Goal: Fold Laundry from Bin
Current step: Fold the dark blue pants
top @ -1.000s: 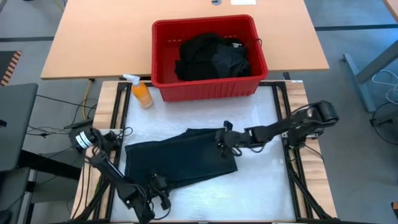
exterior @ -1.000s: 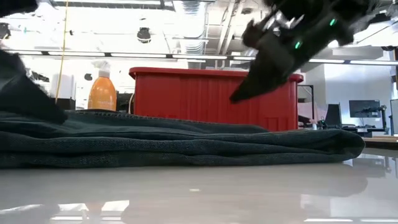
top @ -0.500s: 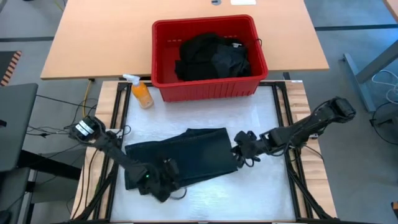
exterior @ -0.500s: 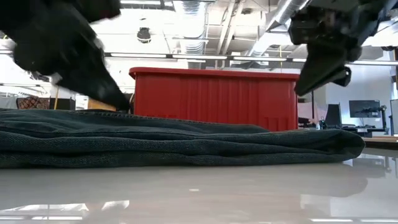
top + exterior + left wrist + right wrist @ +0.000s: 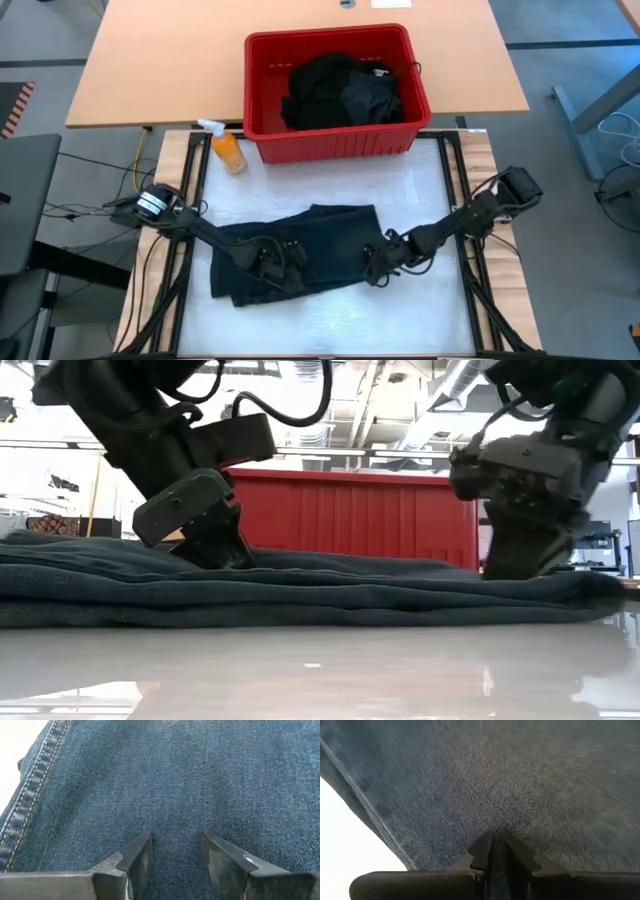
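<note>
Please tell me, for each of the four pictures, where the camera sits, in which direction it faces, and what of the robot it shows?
High: above, facing down; both arms, bin.
Low: at table height, facing level; left gripper, right gripper on the folded denim garment.
Left wrist: on the left arm, facing the denim; own fingers apart.
Right wrist: on the right arm; own fingers nearly together.
Shared: high and low both show the bin.

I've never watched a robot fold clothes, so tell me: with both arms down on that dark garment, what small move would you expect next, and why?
Probably the left gripper closes to pinch the cloth. Its jaws stand apart over the folded denim garment and hold nothing, while the right gripper, at the garment's other edge, already has its jaws nearly together with cloth between them. Both need a hold before lifting or folding.
</note>
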Robot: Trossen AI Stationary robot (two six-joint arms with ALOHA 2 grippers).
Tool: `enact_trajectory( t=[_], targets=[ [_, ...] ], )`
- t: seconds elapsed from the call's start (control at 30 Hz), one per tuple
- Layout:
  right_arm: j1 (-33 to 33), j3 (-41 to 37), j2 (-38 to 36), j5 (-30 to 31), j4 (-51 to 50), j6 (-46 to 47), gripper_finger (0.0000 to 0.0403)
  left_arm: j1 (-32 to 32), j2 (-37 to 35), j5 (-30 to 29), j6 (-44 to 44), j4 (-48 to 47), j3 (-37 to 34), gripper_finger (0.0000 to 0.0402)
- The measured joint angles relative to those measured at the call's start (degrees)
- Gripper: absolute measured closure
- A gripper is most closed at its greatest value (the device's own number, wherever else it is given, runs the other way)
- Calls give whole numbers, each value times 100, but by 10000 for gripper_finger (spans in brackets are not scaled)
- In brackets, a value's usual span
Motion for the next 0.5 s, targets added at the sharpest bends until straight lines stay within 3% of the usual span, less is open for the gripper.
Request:
enact_trajectory(
  t=[0.23,0.37,0.5],
  targets=[
    [741,86,88,-792,422,355,347,297,12,280,456,386,0,237],
    [1079,413,-162,-1125,575,-241,353,458,20,536,888,1011,-4,237],
    [1279,774,-617,-1004,247,-998,355,561,4,995,1064,1098,129,237]
  ],
)
